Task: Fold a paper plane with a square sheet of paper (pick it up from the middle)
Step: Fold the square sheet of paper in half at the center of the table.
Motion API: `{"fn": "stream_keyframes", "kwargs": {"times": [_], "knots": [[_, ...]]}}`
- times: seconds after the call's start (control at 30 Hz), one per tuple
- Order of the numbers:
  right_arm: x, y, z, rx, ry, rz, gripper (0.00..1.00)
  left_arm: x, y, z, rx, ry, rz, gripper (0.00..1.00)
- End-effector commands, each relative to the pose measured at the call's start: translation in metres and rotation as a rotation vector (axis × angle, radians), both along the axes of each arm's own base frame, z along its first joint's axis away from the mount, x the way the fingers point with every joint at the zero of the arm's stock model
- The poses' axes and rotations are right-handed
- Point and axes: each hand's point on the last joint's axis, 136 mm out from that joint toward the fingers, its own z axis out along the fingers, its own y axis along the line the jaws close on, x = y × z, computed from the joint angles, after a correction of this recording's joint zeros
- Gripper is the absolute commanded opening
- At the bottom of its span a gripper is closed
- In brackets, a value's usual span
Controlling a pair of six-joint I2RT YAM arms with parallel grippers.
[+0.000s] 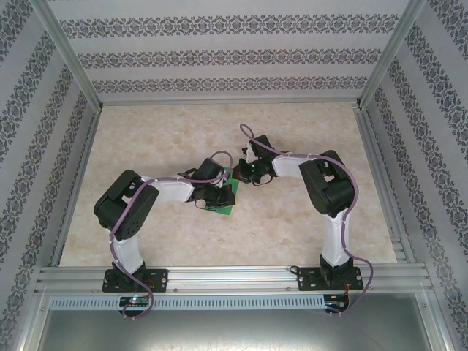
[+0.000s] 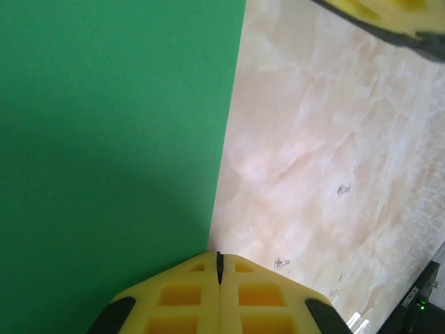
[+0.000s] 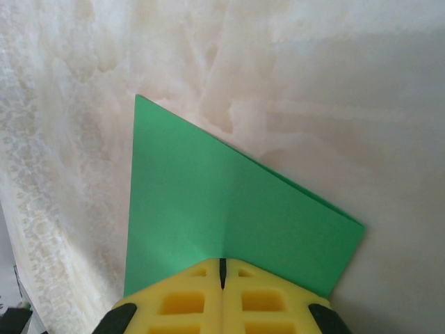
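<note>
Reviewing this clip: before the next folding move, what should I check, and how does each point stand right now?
1. Left gripper jaws shut: ok.
2. Right gripper jaws shut: ok.
3. Green paper lies on the table under both grippers: ok.
4. Paper pinched by either gripper: cannot tell; the tips hide the contact.
5. Grippers clear of each other: ok, close but apart.
6. Plane shape finished: not ok; the paper is a broad four-sided piece with no slim nose.

The green sheet of paper point(image 3: 229, 202) (plain, unmarked) lies flat on the table point(image 3: 313, 83)
</note>
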Motion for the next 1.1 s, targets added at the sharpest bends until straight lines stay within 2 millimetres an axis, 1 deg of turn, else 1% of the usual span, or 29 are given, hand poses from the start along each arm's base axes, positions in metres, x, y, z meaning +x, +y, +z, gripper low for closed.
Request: {"fn": "stream_keyframes", "kwargs": {"times": [0.0,0.1,0.23,0.33,0.4,0.53,0.6,0.67,0.7,0.73,0.87,0.93,1.0,1.07], "knots": [[-0.009,-0.025,-0.038,-0.136,0.082,-0.038,0.0,-0.038,0.012,-0.014,0.051,0.096,-0.048,0.0],[-0.008,-0.025,-0.038,-0.137,0.078,-0.038,0.0,-0.047,0.016,-0.016,0.056,0.109,-0.043,0.0],[-0.008,-0.025,-0.038,-0.139,0.08,-0.037,0.0,-0.061,0.015,-0.017,0.063,0.123,-0.066,0.0],[-0.008,-0.025,-0.038,-0.139,0.079,-0.036,0.0,-0.069,0.02,-0.02,0.087,0.138,-0.076,0.0],[-0.008,-0.025,-0.038,-0.139,0.079,-0.036,0.0,-0.073,0.025,-0.022,0.1,0.144,-0.07,0.0],[-0.008,-0.025,-0.038,-0.138,0.077,-0.037,0.0,-0.074,0.025,-0.023,0.077,0.145,-0.04,0.0],[-0.007,-0.024,-0.037,-0.133,0.077,-0.036,0.0,-0.071,0.021,-0.02,0.055,0.136,-0.031,0.0],[-0.004,-0.02,-0.031,-0.11,0.066,-0.026,0.0,-0.068,0.02,-0.016,0.049,0.12,-0.026,0.0],[-0.002,-0.018,-0.027,-0.097,0.055,-0.02,0.0,-0.064,0.018,-0.01,0.041,0.104,-0.025,0.0],[0.001,-0.015,-0.02,-0.081,0.038,-0.011,0.0,-0.06,0.016,-0.003,0.035,0.083,-0.026,0.0],[0.011,-0.002,0.015,-0.022,-0.035,0.022,0.0,-0.031,0.007,0.039,-0.013,-0.029,-0.008,0.0],[0.014,0.003,0.026,-0.002,-0.059,0.035,0.0,-0.02,0.006,0.051,-0.018,-0.066,-0.001,0.0],[0.012,0.006,0.026,0.006,-0.052,0.042,0.0,-0.009,0.005,0.055,-0.009,-0.09,0.01,0.0],[0.012,0.007,0.021,0.018,-0.037,0.033,0.0,0.0,0.002,0.049,0.015,-0.081,0.02,0.0]]}}
